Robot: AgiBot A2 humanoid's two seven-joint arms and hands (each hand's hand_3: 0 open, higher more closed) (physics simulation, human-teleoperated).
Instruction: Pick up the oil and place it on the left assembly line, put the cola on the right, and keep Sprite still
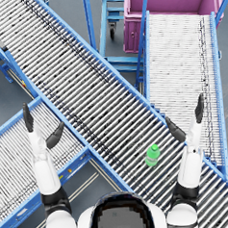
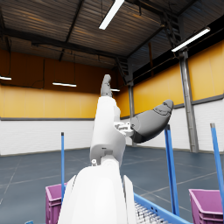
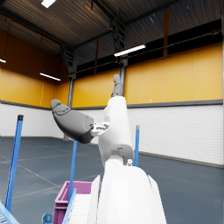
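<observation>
Only one bottle was seen: a green bottle (image 1: 152, 154), judged to be the Sprite, resting on the rollers of the diagonal conveyor (image 1: 85, 84). Whether it stood or lay could not be told. No oil and no cola were found in any view, so the things to be moved could not be placed.

The right hand (image 1: 190, 130) was held up just to the right of the green bottle, with its fingers spread and nothing gripped. The left hand (image 1: 39, 136) was raised well apart from the bottle, far out to its left, and was likewise spread and empty. In the wrist views the left hand (image 2: 118, 127) and the right hand (image 3: 107, 124) were shown with thumb parted from fingers, pointed up toward the hall's ceiling and not down at the rollers.

The chief risk was judged to be a mistaken grasp. With the green bottle the only thing within reach, it could be taken for a target and lifted, though it was meant to be left alone. A second risk was seen in the right arm's nearness. Were that arm lowered or swung across, the bottle could be knocked and sent rolling. Should oil or cola arrive close beside the bottle, it could be brushed by a widely spread hand.
</observation>
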